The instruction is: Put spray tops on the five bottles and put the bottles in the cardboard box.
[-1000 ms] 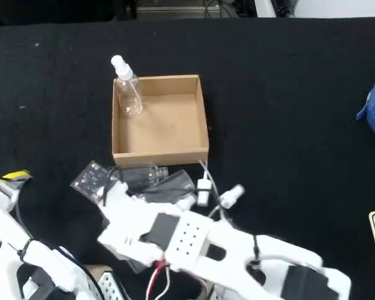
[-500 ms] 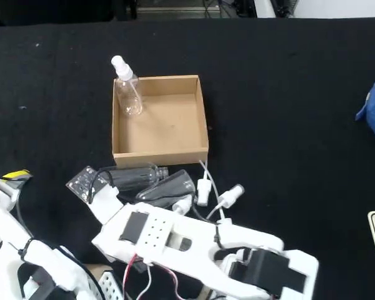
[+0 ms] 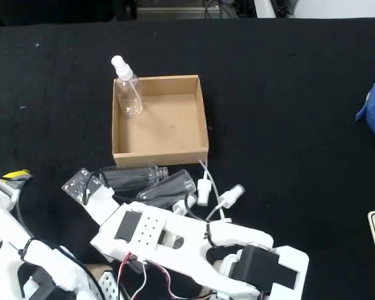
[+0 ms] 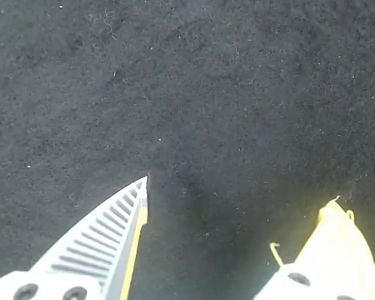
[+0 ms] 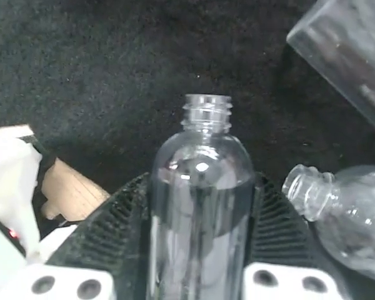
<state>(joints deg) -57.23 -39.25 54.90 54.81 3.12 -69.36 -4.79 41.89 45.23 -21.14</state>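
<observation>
One box [image 3: 203, 119] sat upper left of centre in the high view, a capped bottle [image 3: 129, 94] leaning in its upper-left corner. Right claw [image 5: 200, 190] gripped an uncapped bottle [image 5: 203, 156] at lower left; left claw [image 4: 237, 194] hung open over cloth [image 4: 175, 75]. That neck [image 5: 206, 109] wanted holding steady for a top [image 3: 203, 187].

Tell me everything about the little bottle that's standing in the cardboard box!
The bottle is small and see-through, like clear plastic, and looks empty. It already wears a white spray top. It seems to stand upright on the floor of the cardboard box, in the far left corner, close against the walls. Its top pokes up above the rim. Nothing else touches it.
</observation>
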